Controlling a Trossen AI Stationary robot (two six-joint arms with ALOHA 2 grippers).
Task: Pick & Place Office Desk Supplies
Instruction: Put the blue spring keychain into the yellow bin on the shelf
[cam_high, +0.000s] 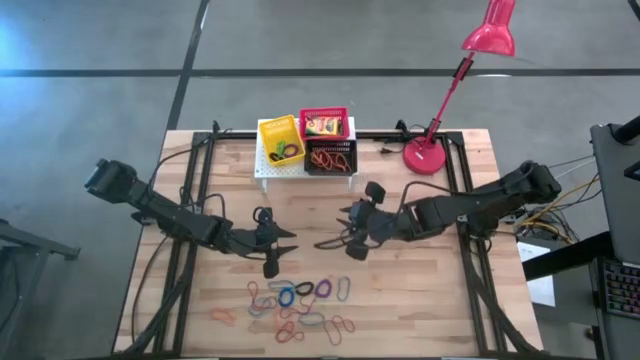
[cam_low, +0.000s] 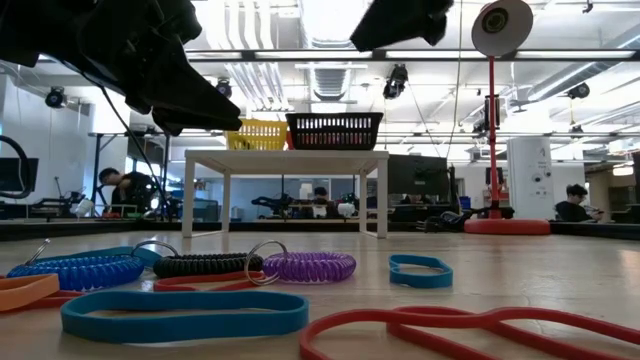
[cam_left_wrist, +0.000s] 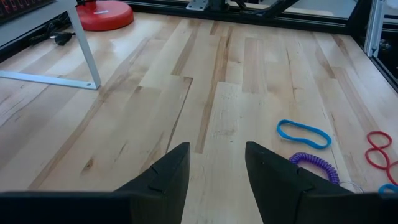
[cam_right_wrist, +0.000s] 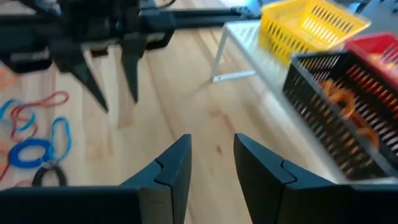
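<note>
Lying near left pincer (cam_high: 283, 243): elastic loops (cam_high: 298, 305).

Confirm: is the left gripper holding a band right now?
No. The left gripper has bare wood between its fingers.

Colored elastic loops (cam_high: 297, 305) scattered, table front

table (cam_high: 440, 300): pale matt wood planks | baskets (cam_right_wrist: 348, 93): slotted plastic | loops (cam_low: 300, 266): smooth rubbery | lamp (cam_high: 440, 95): glossy
</note>
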